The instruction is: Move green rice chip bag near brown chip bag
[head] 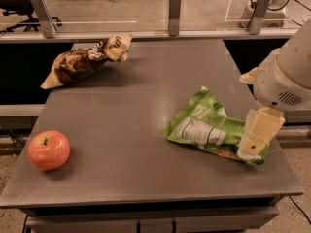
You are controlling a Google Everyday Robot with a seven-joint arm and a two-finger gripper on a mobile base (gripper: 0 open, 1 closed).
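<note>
While the gripper (252, 142) hangs at the worktop's (141, 106) 4 o'clock edge, low over the right-hand end of the green rice chip bag (201, 127), the step in hand looks to be taking hold of that bag. The gripper is spread wide open. It overlaps the bag's crumpled end, and possibly touches it, though the angle makes that uncertain.

The bag lies flat and rumpled at about 4 o'clock on the worktop, label panel up. The brown chip bag (82, 62) lies well apart from it at about 10 o'clock, near the far left edge. An apple (48, 150) sits at 8 o'clock, off the straight path between the two bags.

To do this well, the grasp should probably pinch a raised fold at the near end of the green bag, since glossy film slips when pressed flat. The bag should be lifted clear before it is carried toward 10 o'clock. It should be set down just beside the brown bag, short of nudging it toward the edge.
</note>
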